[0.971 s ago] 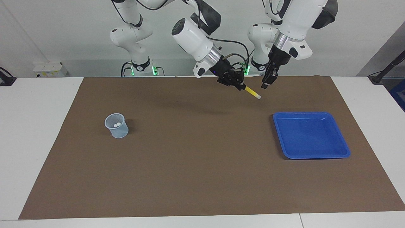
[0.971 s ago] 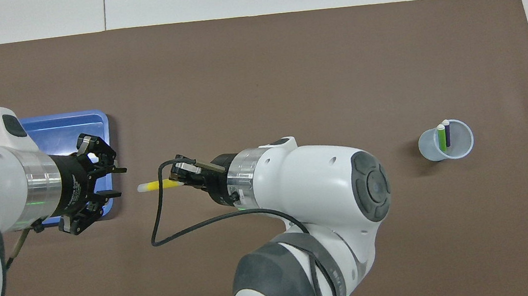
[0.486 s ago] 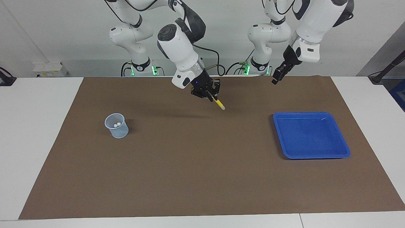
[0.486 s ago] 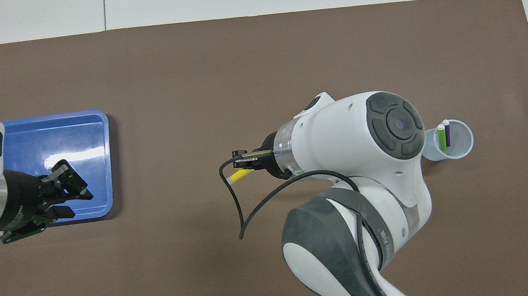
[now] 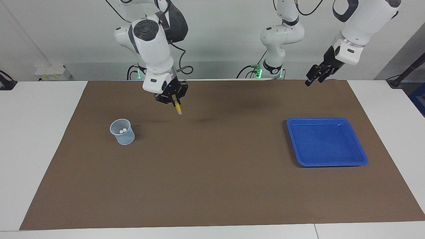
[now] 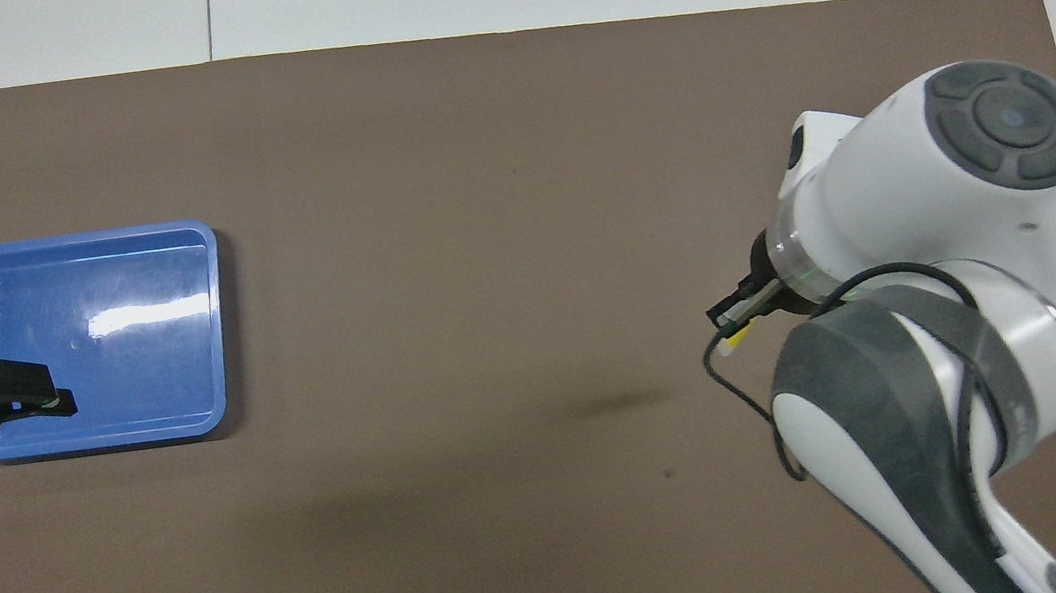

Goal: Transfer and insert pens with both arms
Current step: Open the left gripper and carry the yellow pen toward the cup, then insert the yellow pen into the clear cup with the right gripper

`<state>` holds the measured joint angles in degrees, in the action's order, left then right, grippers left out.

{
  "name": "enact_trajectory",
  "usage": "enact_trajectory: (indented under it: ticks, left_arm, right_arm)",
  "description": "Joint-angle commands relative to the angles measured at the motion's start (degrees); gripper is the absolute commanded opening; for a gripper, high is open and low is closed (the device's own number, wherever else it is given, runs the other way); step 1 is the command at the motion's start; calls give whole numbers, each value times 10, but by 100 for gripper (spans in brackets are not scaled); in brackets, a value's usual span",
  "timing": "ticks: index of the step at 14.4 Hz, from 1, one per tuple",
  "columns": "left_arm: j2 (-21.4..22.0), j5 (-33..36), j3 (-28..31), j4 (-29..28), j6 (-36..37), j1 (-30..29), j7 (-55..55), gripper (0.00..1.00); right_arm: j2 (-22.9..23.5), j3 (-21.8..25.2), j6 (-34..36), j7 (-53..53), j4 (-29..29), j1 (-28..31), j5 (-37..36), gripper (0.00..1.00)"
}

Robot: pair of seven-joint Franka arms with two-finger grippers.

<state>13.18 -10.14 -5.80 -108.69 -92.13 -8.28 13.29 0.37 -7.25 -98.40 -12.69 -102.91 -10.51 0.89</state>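
My right gripper (image 5: 174, 101) is shut on the yellow pen (image 5: 178, 109). The pen hangs tilted with its pale cap end down, above the mat beside the clear cup (image 5: 122, 132), toward the table's middle. Two whitish cap ends (image 5: 122, 130) show in the cup; the purple and green colours do not show in the facing view. In the overhead view the right arm hides the cup, and only the pen's tip (image 6: 736, 339) shows below the right gripper (image 6: 737, 314). My left gripper (image 5: 314, 79) is open, raised over the blue tray's edge (image 6: 17, 415).
A blue tray (image 5: 362, 156) lies on the brown mat (image 5: 212, 186) toward the left arm's end; it also shows in the overhead view (image 6: 219, 324). White table shows around the mat.
My right gripper has swung with the yellow pen from beside the left gripper toward the cup. My left gripper has drawn back toward its own end of the table.
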Motion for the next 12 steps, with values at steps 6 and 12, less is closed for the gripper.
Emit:
enact_trajectory:
  ticks: [6, 12]
  left_arm:
    - [2, 49, 3, 21, -4, -48, -110, 100]
    - [-12, 72, 3, 44, -5, -45, -107, 100]
  right_arm:
    - [-20, -8, -12, -251, -40, 116, -135, 0]
    - [-48, -9, -136, -255, -139, 137, -136, 0]
